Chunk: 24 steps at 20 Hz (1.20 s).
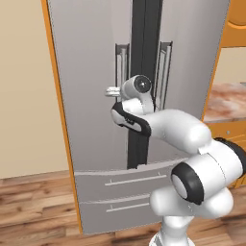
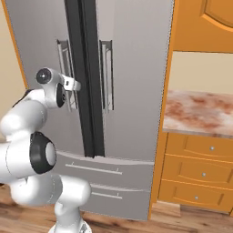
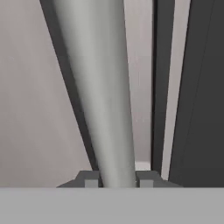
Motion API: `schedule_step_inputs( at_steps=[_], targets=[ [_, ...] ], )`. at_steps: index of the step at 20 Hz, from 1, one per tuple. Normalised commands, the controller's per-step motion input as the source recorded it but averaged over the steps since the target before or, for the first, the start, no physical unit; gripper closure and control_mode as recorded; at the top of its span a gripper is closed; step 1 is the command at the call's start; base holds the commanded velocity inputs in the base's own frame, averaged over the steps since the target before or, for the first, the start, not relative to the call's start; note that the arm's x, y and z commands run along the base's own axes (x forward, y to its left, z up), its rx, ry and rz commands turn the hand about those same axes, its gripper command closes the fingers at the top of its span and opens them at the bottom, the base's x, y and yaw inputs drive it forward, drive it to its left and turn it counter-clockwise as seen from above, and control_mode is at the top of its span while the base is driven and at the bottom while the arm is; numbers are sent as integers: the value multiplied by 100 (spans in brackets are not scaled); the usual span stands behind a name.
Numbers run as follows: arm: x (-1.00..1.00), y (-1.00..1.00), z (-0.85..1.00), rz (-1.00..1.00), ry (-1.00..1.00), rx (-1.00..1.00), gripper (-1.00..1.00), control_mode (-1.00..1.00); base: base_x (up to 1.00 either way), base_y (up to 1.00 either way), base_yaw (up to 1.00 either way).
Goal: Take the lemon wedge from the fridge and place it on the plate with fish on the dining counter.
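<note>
Hand view: tool (image 3: 118, 180) clamps the fridge's (image 1: 91, 57) upright left door handle (image 3: 98, 87)

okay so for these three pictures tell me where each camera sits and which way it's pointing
Left base view: behind the arm's left, facing the closed fridge; arm rises lower right, pincer at the left door handle.
Right base view: behind its right, facing the same fridge and a marble counter; arm lower left.
Hand view: on the hand, looking along the pincer shut on the handle; fingertips show.
Both base views share fridge, handles, arm.
</note>
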Motion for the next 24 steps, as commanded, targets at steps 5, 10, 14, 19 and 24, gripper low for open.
schedule_step_inputs(
  at_steps=[5,10,14,19,24],
  targets=[
    [-100,86,35,0,-2,0,100,-100,0,0,0],
    [-95,100,49,-7,-2,-12,100,-100,0,0,0],
    [-82,100,37,-25,0,-14,-100,-100,0,0,0],
    [-100,70,30,-31,1,-2,-100,-100,0,0,0],
    [-100,-33,27,-30,14,11,-100,-100,0,0,0]
  ],
)
